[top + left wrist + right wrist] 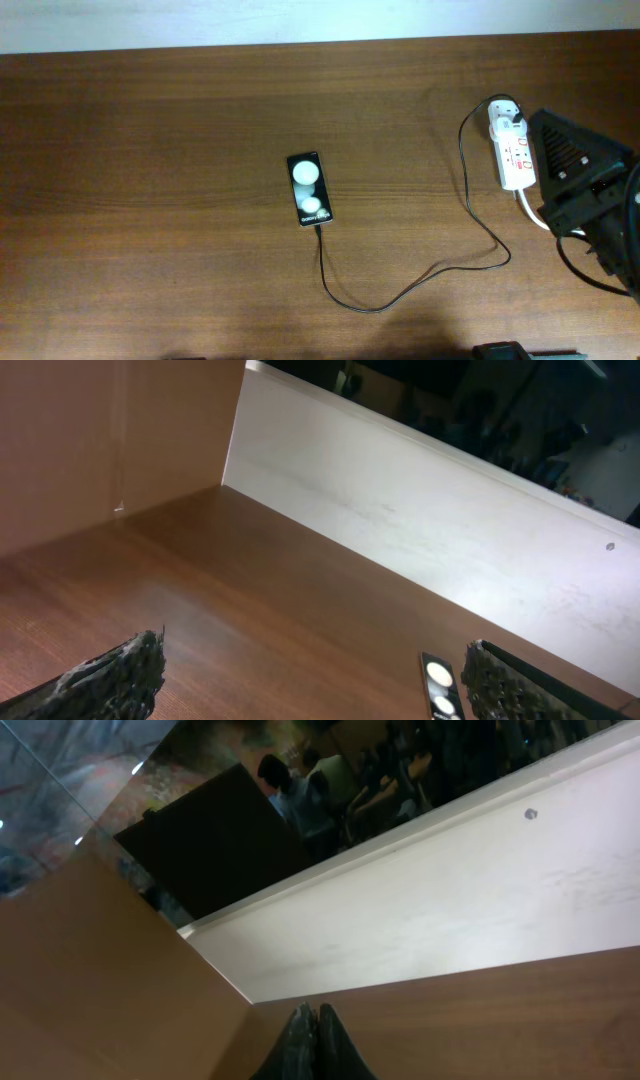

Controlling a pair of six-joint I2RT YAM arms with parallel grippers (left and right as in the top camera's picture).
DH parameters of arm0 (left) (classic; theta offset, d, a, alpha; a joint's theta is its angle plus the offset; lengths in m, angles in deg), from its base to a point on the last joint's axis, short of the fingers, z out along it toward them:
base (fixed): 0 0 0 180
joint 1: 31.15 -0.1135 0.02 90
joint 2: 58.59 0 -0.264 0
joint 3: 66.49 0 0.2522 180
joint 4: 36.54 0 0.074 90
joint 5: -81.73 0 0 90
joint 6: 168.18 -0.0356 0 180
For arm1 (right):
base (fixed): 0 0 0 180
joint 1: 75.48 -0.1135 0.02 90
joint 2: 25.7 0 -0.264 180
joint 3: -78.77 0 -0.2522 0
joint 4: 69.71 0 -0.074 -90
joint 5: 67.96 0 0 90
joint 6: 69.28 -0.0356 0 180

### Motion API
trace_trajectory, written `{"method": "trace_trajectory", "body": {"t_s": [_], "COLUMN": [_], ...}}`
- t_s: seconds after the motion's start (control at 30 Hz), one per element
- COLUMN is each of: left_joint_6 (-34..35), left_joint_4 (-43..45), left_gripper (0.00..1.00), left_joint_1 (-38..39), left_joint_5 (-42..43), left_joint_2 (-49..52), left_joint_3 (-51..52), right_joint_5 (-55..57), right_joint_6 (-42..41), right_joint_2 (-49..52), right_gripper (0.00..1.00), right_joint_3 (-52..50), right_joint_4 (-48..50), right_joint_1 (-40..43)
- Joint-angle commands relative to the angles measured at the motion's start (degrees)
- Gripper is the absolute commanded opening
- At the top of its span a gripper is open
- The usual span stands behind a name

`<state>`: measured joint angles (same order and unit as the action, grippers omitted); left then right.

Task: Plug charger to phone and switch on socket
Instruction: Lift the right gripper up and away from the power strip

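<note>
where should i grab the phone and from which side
Probably best to pinch the phone across its two long edges near the middle, coming straight down from above. It lies flat and face up, and its width is the narrower span. Keep off the short end where the charger cable leaves it.

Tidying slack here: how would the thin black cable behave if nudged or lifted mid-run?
Likely floppy: the charger cable lies in loose curves, so it should sag or slide rather than hold shape. Probably light, being so thin. One end meets the phone, so a hard tug might drag that slab.
</note>
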<state>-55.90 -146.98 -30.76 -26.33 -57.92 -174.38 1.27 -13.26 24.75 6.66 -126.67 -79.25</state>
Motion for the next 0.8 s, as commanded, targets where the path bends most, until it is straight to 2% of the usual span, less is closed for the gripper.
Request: {"method": "trace_trajectory", "body": {"t_s": [0.0, 0.1, 0.33, 0.43, 0.6, 0.77], "left_joint_6": [-0.1, -0.1, 0.0, 5.2, 5.8, 5.7], "left_joint_4": [0.0, 0.0, 0.6, 3.5, 10.6, 21.9], "left_gripper": [0.99, 0.99, 0.99, 0.99, 0.99, 0.99], "left_joint_1": [-0.1, -0.1, -0.1, -0.1, -0.1, -0.1], "left_joint_5": [-0.4, -0.4, -0.3, -0.2, -0.1, 0.3], "left_joint_2": [-0.2, -0.2, -0.2, -0.2, -0.2, -0.2], "left_joint_3": [0.0, 0.0, 0.0, 0.7, 8.7, 21.6], "right_joint_5": [1.4, 6.5, 10.6, 11.4, 12.5, 12.5], "right_joint_6": [0.8, 0.8, 1.2, 1.2, 1.2, 1.2], "right_joint_2": [-2.6, -4.1, -8.6, -9.7, -10.1, -10.4], "right_gripper": [0.06, 0.11, 0.12, 0.12, 0.12, 0.12], "right_joint_3": [-0.6, -0.6, -0.6, -0.8, -0.9, -0.9], "right_joint_4": [0.6, 0.6, -0.4, -0.5, -0.5, -0.5], "right_joint_1": [-0.8, -2.6, -2.6, -2.9, -3.8, -4.9]}}
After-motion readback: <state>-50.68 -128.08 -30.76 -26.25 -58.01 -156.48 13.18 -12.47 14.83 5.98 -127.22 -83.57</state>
